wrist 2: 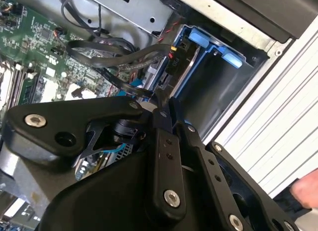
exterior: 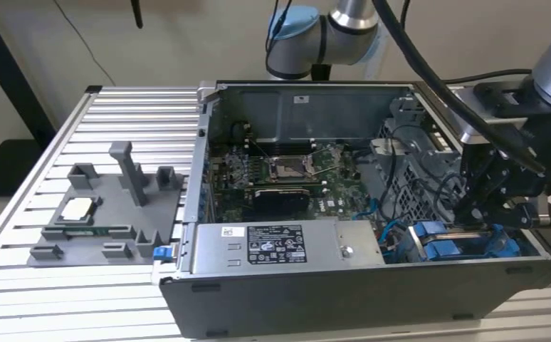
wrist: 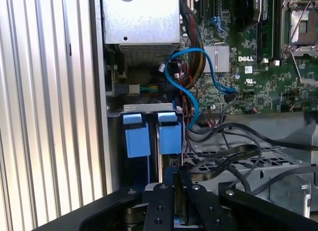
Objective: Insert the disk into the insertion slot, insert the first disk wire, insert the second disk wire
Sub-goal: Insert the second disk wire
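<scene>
**Deep in the corner of the case, hovering at the drive cage**

Down low at the exterior view's right, end effector (exterior: pixel 485 217) dipped inside the open computer case (exterior: pixel 352 306), right over the insertion slot (exterior: pixel 503 251). Narrow stance there: in both wrist views drawn close together (wrist: pixel 179 174), barely a sliver between, and most likely something thin is nipped in that sliver. Probably closed like this on a disk wire, to plug it in.

And the disk (wrist: pixel 136 139)? Sitting down in the slot, blue carrier tabs side by side at the grey metal mouth (wrist: pixel 149 108), looking seated rather than half-way. In the second wrist view, same blue frame (wrist 2: pixel 211 44) standing against the cage, with a black plug on red and yellow leads (wrist 2: pixel 173 54) right at its edge, just ahead of the fingertips (wrist 2: pixel 160 98). Touching the drive's socket or merely beside it: cannot tell from here.

Blue data cable (wrist: pixel 191 87) looping free over the motherboard (wrist: pixel 258 67), one end dangling near the cage, seemingly not plugged into the disk.

Over on the desk (exterior: pixel 28 164), grey fixture tray (exterior: pixel 95 214) well apart from the action; power-supply box (exterior: pixel 275 246) between tray and cage.
</scene>
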Action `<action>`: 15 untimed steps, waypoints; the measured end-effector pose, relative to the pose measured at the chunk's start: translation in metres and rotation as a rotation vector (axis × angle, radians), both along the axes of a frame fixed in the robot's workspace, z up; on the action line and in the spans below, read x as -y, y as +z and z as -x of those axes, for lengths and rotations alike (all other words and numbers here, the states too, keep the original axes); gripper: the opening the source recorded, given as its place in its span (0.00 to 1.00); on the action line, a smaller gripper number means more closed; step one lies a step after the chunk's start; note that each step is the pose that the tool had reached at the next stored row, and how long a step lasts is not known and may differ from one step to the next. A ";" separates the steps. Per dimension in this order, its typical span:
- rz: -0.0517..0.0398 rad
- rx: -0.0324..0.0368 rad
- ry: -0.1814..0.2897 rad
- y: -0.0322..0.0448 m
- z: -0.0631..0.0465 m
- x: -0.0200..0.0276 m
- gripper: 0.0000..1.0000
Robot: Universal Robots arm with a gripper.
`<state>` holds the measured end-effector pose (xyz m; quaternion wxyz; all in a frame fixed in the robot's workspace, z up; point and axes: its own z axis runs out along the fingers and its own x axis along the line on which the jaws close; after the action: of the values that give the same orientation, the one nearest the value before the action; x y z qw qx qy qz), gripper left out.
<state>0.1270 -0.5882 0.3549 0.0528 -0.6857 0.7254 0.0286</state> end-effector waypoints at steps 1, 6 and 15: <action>0.0000 0.0000 0.000 0.0000 0.000 0.0000 0.16; -0.0035 0.0000 0.000 -0.0006 0.000 0.0000 0.16; -0.0098 0.0000 0.000 -0.0042 0.000 0.0000 0.16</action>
<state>0.1271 -0.5883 0.3507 0.0561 -0.6855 0.7252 0.0322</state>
